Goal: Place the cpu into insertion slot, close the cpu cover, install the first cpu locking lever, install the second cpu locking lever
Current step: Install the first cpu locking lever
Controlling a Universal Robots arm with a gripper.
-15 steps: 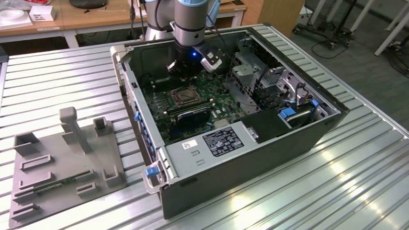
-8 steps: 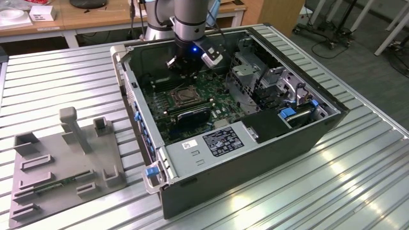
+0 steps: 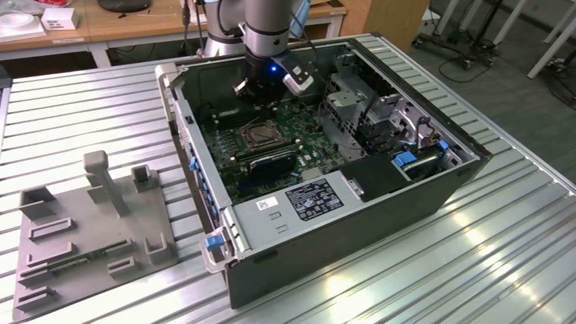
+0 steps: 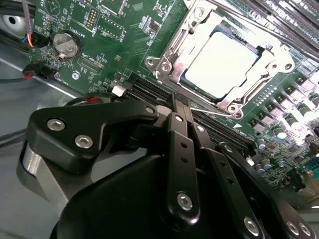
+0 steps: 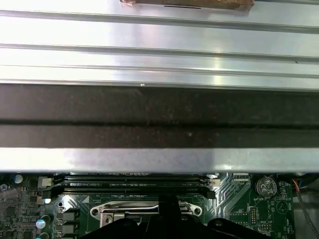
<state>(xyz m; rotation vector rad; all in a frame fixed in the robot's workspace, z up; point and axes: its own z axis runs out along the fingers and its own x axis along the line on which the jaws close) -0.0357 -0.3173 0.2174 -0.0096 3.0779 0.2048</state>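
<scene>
The cpu (image 4: 224, 62), a pale silver square, lies in the insertion slot (image 3: 256, 135) on the green board inside the open computer case. The cpu cover (image 4: 172, 64), a steel frame with a window, lies flat over it. A thin lever rod (image 4: 212, 113) runs along the socket edge nearest my fingers, and another rod (image 4: 259, 22) runs along the far edge. My gripper (image 4: 178, 104) hangs just beside the socket over the memory slots, its black fingers together with nothing visible between them. In the exterior view the gripper (image 3: 263, 101) is above the board's rear part, and in the first wrist view its tip (image 5: 167, 216) overlaps the socket frame (image 5: 124, 211).
Black memory slots (image 4: 149, 89) lie under my fingers, beside the socket. A coin battery (image 4: 66, 44) and cables sit nearby. The case wall (image 3: 180, 115) and a drive cage (image 3: 360, 108) flank the board. A grey fixture plate (image 3: 90, 229) lies on the slatted table (image 3: 504, 229).
</scene>
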